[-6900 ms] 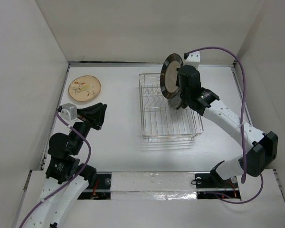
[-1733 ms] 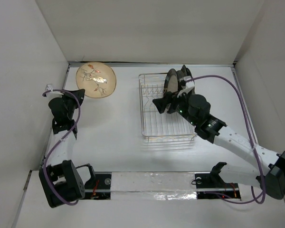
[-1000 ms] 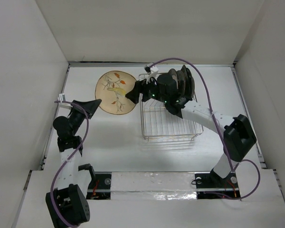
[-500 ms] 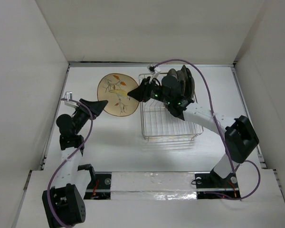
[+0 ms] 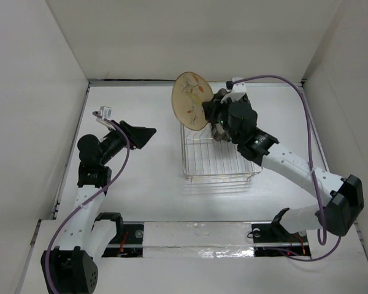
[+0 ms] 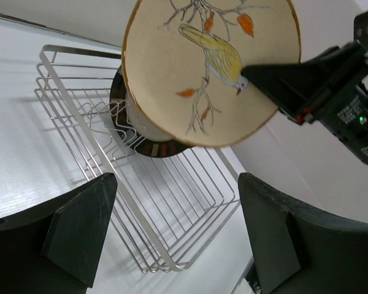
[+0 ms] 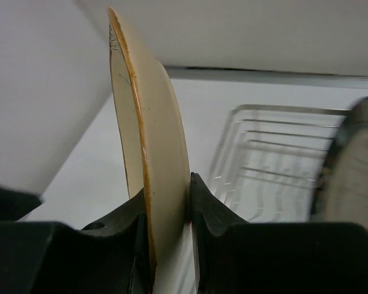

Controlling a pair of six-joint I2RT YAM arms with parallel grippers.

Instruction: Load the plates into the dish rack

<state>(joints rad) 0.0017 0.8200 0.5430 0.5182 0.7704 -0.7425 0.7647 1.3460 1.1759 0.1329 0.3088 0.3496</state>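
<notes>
While the right claw [image 5: 207, 113] pinches the rim of the tan floral plate [image 5: 191, 100], the plate stands on edge in the air above the far left corner of the dish rack [image 5: 216, 160]. Its painted face is turned toward the left arm.

Right wrist view: the two dark fingers [image 7: 211, 214] press on either side of the plate's [image 7: 153, 153] lower edge. The orange-tinged rim rises nearly upright between them.

Left wrist view: the plate's [image 6: 196, 67] face shows a yellow bird on a branch with orange leaves. One finger of the right claw [image 6: 276, 76] lies across it.

The left claw [image 5: 142, 135] is spread wide and holds nothing. It hangs above the white bench [image 5: 147, 184] to the left of the rack and points toward it. In its own view, its fingers [image 6: 80, 226] frame the rack [image 6: 80, 92] from either side.

A dark-rimmed plate [image 6: 153, 148] stands upright among the prongs at the rack's far end, just behind the tan one. How many plates stand there cannot be told.
</notes>
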